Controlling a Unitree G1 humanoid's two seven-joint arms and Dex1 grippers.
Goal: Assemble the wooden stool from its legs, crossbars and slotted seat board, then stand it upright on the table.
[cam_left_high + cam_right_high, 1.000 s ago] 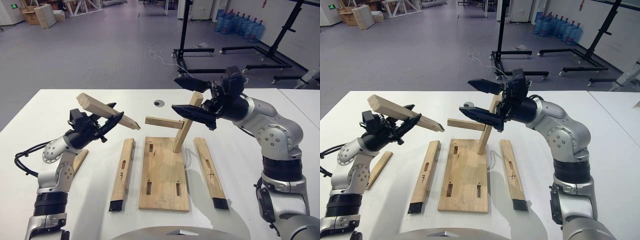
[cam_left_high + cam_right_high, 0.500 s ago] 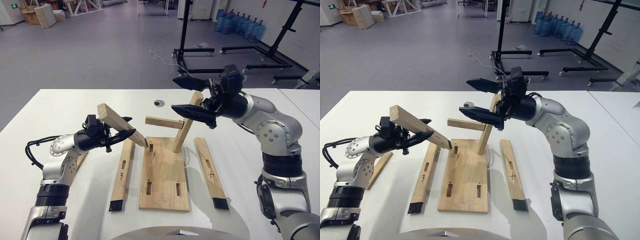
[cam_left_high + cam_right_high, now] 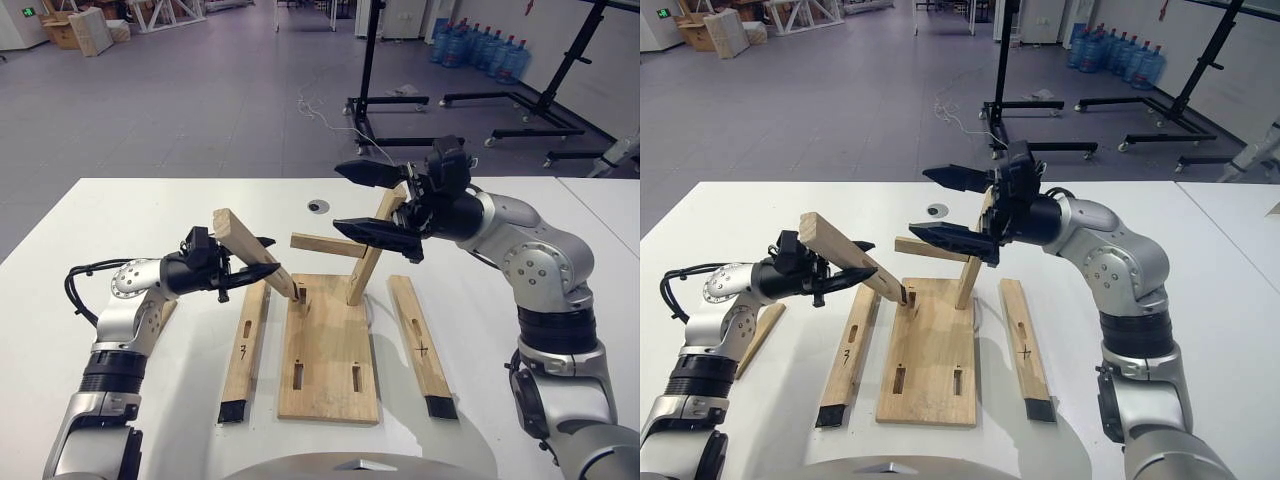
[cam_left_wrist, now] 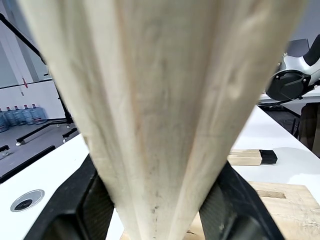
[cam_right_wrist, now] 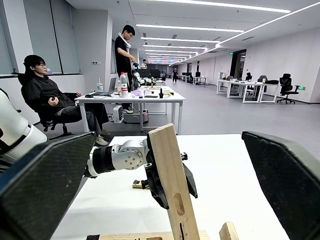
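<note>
My left gripper (image 3: pixel 268 257) is shut on a wooden leg (image 3: pixel 235 232), held tilted, with its lower end at the far-left slot of the slotted seat board (image 3: pixel 325 360). That board lies flat in mid-table. An upright leg (image 3: pixel 368 255) with a crossbar (image 3: pixel 322 244) sticking out to its left stands in the board's far-right slot. My right gripper (image 3: pixel 338 196) is open, its fingers spread above the crossbar next to that leg's top. In the left wrist view the held leg (image 4: pixel 160 100) sits between the dark fingers (image 4: pixel 75 210). The right wrist view looks between its fingers (image 5: pixel 40 185) at the held leg (image 5: pixel 172 190).
Two more legs with black tips lie flat on either side of the board, one on the left (image 3: pixel 246 345) and one on the right (image 3: pixel 418 340). A short crossbar (image 3: pixel 160 315) lies under my left arm. A cable hole (image 3: pixel 317 206) is at the table's far middle.
My left arm has swung the held leg right and down until its lower end reached the seat board's far-left slot. The open right gripper has shifted slightly left.
</note>
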